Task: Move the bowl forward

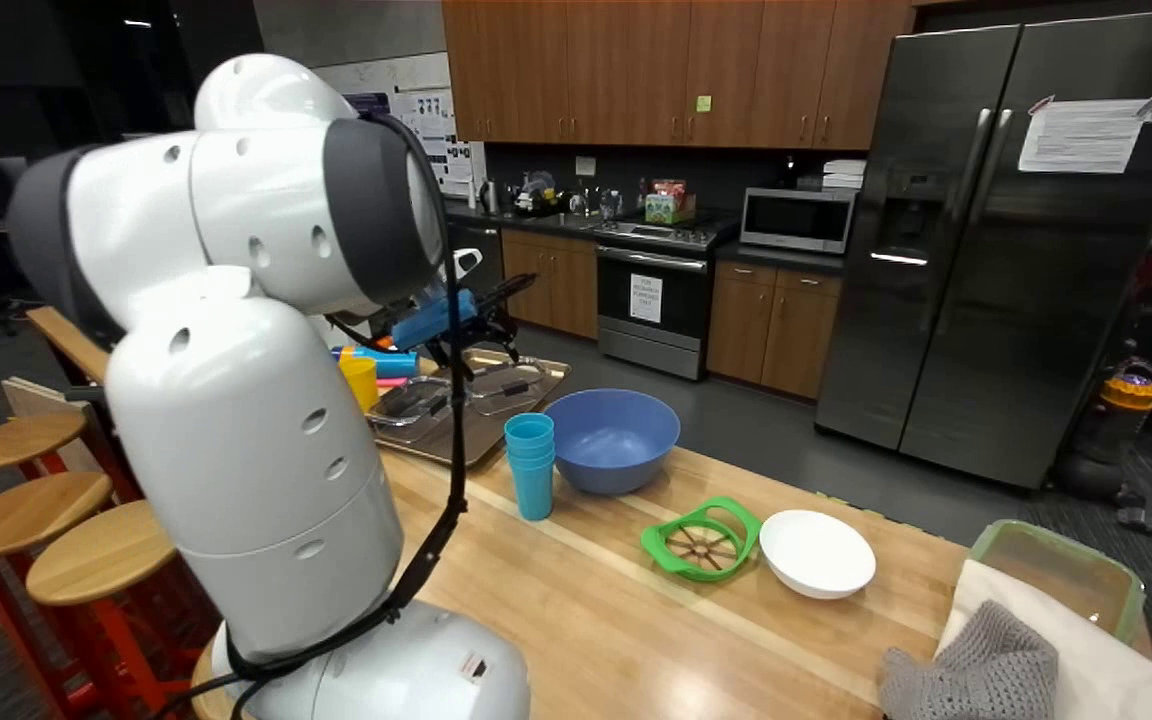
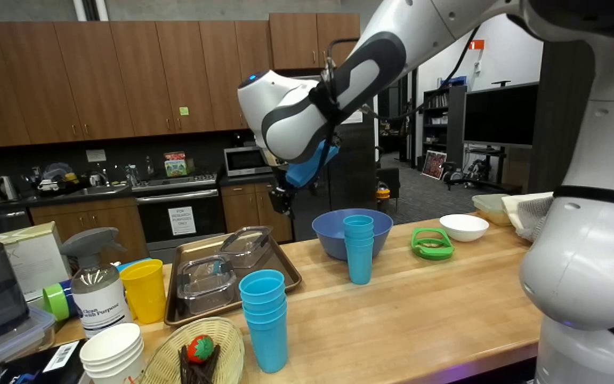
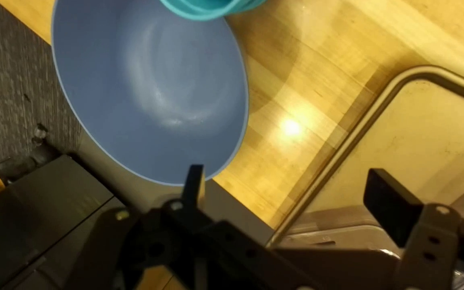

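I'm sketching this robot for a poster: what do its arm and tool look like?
The arm is rounded and glossy white, with dark grey bands and an external black cable. A blue piece sits by the mostly black, two-fingered tool.

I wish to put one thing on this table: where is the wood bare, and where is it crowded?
The widest bare patch of the table lies between the robot's base, the slicer and the cup stack beside the bowl. A narrower strip shows between bowl and tray. Crowded: the end with the basket, spray bottle and yellow cup.
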Robot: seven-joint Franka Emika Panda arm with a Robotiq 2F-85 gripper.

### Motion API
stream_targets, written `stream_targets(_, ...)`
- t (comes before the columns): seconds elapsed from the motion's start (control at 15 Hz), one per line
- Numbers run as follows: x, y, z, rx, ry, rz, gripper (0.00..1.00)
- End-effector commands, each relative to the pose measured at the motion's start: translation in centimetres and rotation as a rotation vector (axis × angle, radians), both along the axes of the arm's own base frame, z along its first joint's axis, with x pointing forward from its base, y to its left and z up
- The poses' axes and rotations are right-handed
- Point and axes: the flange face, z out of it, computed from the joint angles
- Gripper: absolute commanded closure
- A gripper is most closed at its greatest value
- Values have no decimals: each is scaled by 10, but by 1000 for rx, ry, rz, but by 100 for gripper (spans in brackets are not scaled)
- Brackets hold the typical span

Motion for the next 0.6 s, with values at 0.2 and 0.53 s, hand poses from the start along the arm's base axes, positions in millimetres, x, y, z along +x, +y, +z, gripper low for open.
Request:
stream_targets(0.2,39,41,-28,-69,66,50,0)
stream_targets(0.53,53,21,-50,-136,114,-46,0)
